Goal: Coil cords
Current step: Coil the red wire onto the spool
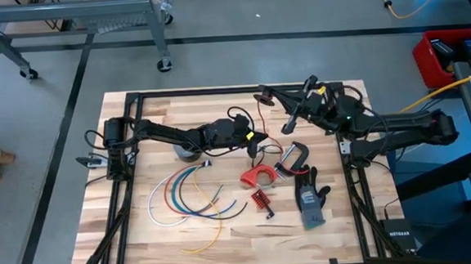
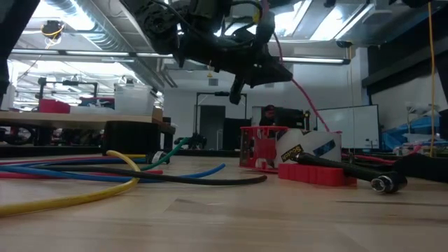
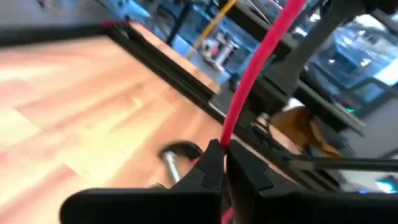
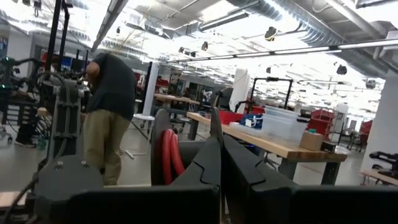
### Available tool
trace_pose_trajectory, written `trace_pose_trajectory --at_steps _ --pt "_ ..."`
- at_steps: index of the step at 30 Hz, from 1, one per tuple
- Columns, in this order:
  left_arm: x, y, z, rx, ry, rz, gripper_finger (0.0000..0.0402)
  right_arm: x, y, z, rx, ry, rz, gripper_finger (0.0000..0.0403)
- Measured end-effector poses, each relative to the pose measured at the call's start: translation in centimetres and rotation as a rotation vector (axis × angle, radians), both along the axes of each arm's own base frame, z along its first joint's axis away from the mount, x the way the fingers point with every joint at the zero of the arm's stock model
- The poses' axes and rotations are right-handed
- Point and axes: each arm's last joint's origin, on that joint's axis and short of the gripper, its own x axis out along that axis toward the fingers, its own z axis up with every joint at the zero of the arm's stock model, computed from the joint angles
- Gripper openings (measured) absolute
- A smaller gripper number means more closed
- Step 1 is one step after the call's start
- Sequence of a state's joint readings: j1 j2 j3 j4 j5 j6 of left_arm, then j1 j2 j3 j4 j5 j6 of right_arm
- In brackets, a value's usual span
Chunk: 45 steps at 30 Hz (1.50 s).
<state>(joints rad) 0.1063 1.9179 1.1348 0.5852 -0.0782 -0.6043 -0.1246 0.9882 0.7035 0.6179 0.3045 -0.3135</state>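
- The red cord (image 3: 249, 81) is seen clamped between the clenched fingers of the left gripper (image 3: 222, 163), raised above the table (image 1: 144, 244) just beside the red tape dispenser (image 1: 259, 177).
- The right gripper (image 4: 219, 163) is held aloft beyond the dispenser at the table's far edge, fingers pressed together; red cord loops (image 4: 170, 157) are noted just behind them.
- The remaining cords (image 1: 192, 196) are found fanned out on the table, left of the dispenser.
- A grey glove (image 1: 310, 199) is recorded right of the dispenser.
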Motion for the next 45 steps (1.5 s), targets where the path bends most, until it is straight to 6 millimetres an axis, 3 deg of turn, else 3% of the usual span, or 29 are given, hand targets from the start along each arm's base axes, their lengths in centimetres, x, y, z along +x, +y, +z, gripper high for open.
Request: trace_pose_trajectory --at_steps 11,21,32,45 --pt "0.4 -0.6 0.6 -0.246 0.016 -0.271 0.0000 1.9 -0.5 -1.6 -0.023 0.078 -0.092 0.0003" --pt "1.1 -0.2 1.8 -0.253 0.131 -0.339 0.0000 2.8 -0.9 -3.0 -0.029 0.189 -0.227 0.0003" --pt "0.8 0.8 1.7 -0.353 0.287 -0.369 0.0000 2.8 -1.1 -4.3 -0.019 0.347 -0.332 0.0003" --pt "1.4 0.9 3.7 -0.344 0.245 -0.468 0.0000 2.8 -1.1 -5.6 -0.027 0.493 -0.317 0.0003"
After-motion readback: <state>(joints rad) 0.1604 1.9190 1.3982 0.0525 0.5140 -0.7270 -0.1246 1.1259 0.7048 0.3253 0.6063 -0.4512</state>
